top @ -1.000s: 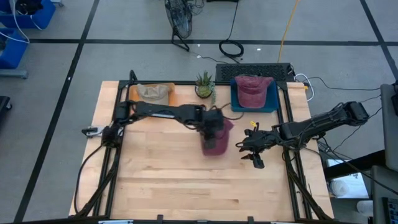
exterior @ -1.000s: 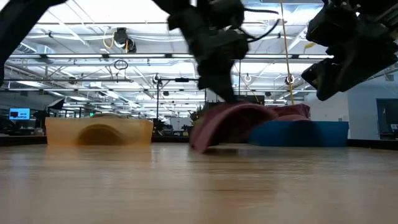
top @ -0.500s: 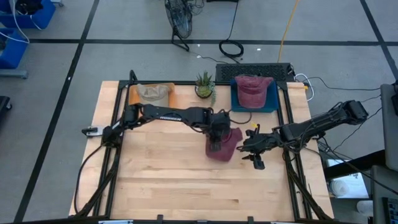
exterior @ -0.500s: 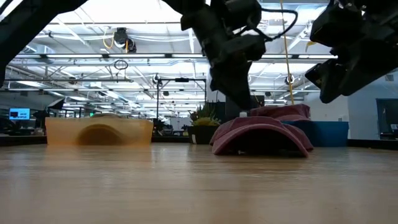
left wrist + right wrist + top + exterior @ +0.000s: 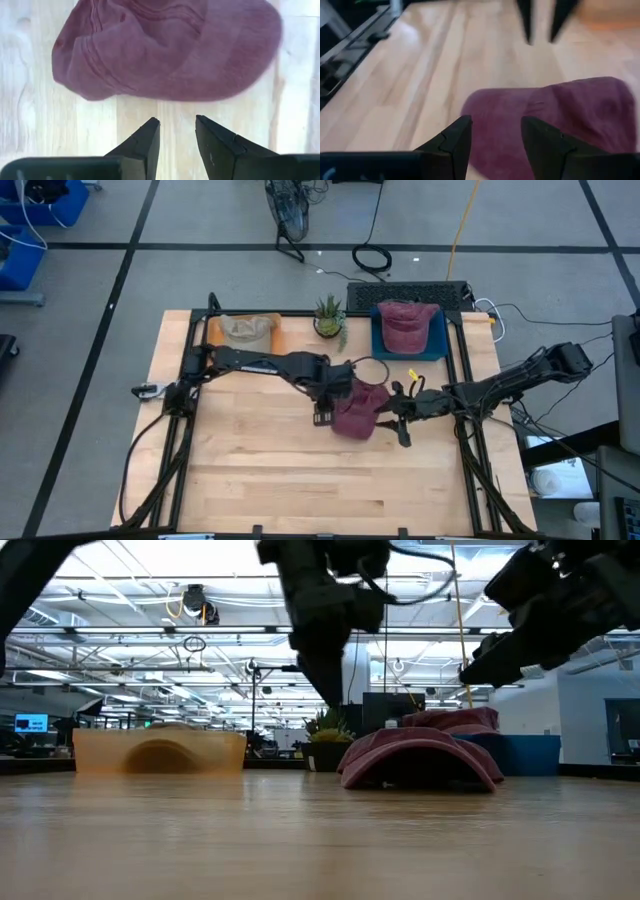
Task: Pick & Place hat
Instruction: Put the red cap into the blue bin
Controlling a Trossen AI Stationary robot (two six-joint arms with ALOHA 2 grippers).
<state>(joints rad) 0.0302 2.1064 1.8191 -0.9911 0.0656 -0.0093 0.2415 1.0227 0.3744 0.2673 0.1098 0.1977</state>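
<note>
A maroon hat (image 5: 358,410) lies crown up near the table's middle, its rim and brim on the wood (image 5: 420,758). My left gripper (image 5: 322,418) hangs open just left of the hat, pointing steeply down over bare wood (image 5: 177,127), with the hat (image 5: 170,50) beyond its fingertips. My right gripper (image 5: 400,422) stands open at the hat's right side, above the table (image 5: 480,665). In its wrist view the hat (image 5: 555,120) lies in front of its fingers (image 5: 496,127). Neither gripper touches the hat.
At the far edge stand a blue tray (image 5: 436,345) holding a second maroon hat (image 5: 406,325), a potted plant (image 5: 329,315), and an orange tray (image 5: 275,335) with a tan hat (image 5: 245,330). The near half of the table (image 5: 300,480) is bare wood.
My left gripper carried the hat a little to the right, set it down and let go, then drew back left. The hat, tipped on its edge before, now lies flat with its crown up. My right gripper has tipped upward, nearer level.
</note>
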